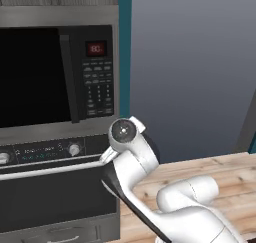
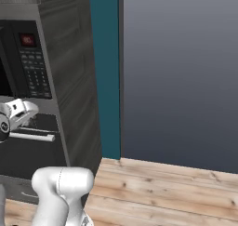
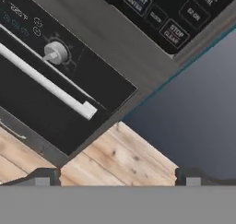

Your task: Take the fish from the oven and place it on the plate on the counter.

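Hanging in front of the oven (image 1: 50, 187), the jaws (image 3: 117, 176) stand spread wide and released, grasping nothing and touching nothing; in the hand view the two dark fingertips (image 3: 44, 176) sit far apart at the bottom, with bare wooden floor (image 3: 120, 158) showing between them. Just beyond the tips lies the oven's dark glass door, shut, with its long silver bar handle (image 3: 46, 82) running slantwise across it and ending close to the door's edge. Past the handle is one round knob (image 3: 55, 52) on the control strip. Farther on is the black-fronted microwave (image 1: 55, 72), its keypad showing buttons for start and stop. To the side of the cabinet run a teal strip (image 2: 106, 71) and a plain grey-blue wall (image 2: 181, 71). The fish cannot be seen behind the closed door.
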Robot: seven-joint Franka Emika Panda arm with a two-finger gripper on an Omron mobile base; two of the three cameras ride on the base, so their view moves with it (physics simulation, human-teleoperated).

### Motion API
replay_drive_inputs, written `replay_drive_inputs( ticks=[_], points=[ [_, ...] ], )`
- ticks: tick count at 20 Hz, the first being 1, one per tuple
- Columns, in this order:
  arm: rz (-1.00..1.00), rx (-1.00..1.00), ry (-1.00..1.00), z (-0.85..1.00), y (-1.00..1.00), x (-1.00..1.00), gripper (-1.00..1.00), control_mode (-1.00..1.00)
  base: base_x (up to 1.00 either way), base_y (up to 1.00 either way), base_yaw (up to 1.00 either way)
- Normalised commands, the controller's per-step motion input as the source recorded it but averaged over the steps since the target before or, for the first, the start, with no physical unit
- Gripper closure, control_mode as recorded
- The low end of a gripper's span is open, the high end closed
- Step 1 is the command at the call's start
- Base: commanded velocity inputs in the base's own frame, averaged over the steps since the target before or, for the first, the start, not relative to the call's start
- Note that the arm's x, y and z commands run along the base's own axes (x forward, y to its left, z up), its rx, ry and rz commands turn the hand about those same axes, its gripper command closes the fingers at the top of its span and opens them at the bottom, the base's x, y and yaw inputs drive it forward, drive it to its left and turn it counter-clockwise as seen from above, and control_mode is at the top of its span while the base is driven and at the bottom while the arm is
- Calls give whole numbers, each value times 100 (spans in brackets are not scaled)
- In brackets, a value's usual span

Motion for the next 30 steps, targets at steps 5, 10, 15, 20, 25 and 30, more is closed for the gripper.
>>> replay_drive_inputs(
  ticks=[5, 10, 15, 20, 25, 30],
  points=[
    [26, -30, 2, -6, 100, 0, -100, -100, 0, 0, 0],
    [16, -12, -5, -7, 66, -24, -100, -100, 0, 0, 0],
    [14, -8, -5, -9, 52, -15, -100, -100, 0, 0, 0],
    [7, -7, -6, -16, 29, -10, -100, -100, 0, 0, 0],
    [7, -8, -7, -39, 8, 0, -100, -100, 0, 0, 0],
    [5, -11, -1, -69, 0, 0, -100, -100, 0, 0, 0]
  ],
)
